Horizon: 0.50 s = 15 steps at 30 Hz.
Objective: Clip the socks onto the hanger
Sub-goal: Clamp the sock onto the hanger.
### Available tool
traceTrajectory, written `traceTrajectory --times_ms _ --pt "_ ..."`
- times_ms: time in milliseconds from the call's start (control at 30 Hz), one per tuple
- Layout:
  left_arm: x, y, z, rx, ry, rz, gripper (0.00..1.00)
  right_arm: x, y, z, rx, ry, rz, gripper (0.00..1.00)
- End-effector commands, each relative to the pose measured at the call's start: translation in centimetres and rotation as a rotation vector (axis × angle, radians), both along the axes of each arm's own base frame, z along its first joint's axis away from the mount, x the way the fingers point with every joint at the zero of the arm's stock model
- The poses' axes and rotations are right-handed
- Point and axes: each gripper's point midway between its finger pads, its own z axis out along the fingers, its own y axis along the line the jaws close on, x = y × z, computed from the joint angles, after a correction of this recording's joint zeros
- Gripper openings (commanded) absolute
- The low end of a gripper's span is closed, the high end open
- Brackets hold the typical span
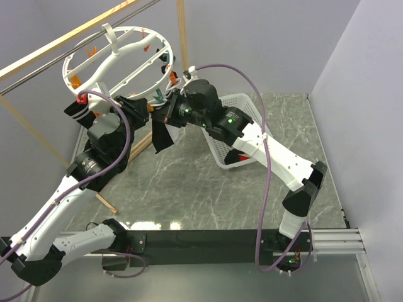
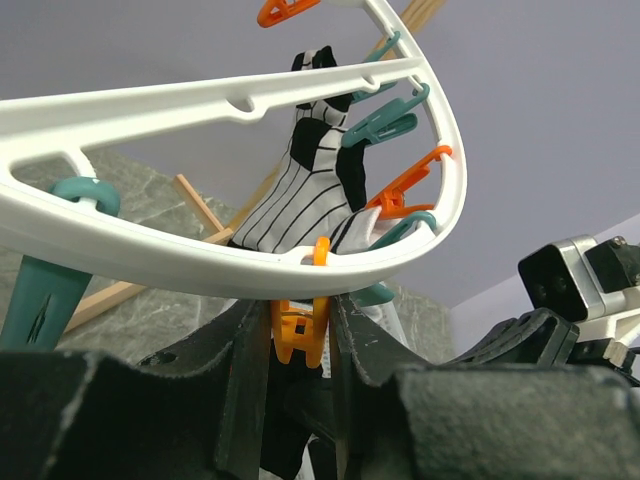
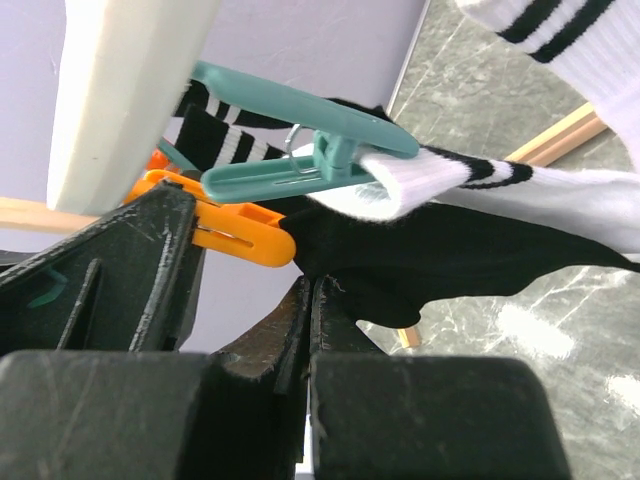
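Note:
The white ring hanger (image 1: 116, 60) hangs at the back left. In the left wrist view my left gripper (image 2: 298, 340) is shut on an orange clip (image 2: 298, 328) under the hanger rim (image 2: 180, 262). My right gripper (image 3: 312, 292) is shut on the edge of a black sock (image 3: 430, 262), held against the mouth of that orange clip (image 3: 235, 228). In the top view the black sock (image 1: 160, 135) hangs between my left gripper (image 1: 143, 111) and right gripper (image 1: 165, 114). A teal clip (image 3: 300, 150) holds a white striped sock (image 3: 430, 180). Another sock (image 1: 79, 112) hangs at the ring's left.
A white mesh basket (image 1: 242, 129) lies behind the right arm on the marble table (image 1: 208, 189). Wooden rack bars (image 1: 63, 41) and a metal rod carry the hanger. Grey walls close in the left, back and right.

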Motion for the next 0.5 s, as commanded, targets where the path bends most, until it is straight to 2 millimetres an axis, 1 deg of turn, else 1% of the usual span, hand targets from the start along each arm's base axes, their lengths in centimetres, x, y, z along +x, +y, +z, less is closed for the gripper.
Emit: traceTrajectory --times_ms 0,100,233,400,467 --pt "-0.2 0.6 1.6 -0.020 -0.053 0.023 0.10 -1.0 -0.5 4.6 0.082 -0.085 0.007 0.00" --pt "0.0 0.2 1.5 -0.012 -0.048 0.009 0.09 -1.1 -0.6 4.7 0.084 -0.090 0.005 0.00" --pt "0.0 -0.2 1.4 -0.013 -0.048 -0.008 0.09 -1.1 -0.6 5.3 0.090 -0.103 0.004 0.00" --pt "0.0 -0.1 1.5 -0.010 -0.048 -0.006 0.09 -1.1 -0.3 5.4 0.093 -0.101 0.009 0.00" --pt "0.0 -0.2 1.2 -0.006 -0.041 -0.009 0.09 -1.1 -0.4 5.7 0.097 -0.109 0.005 0.00"
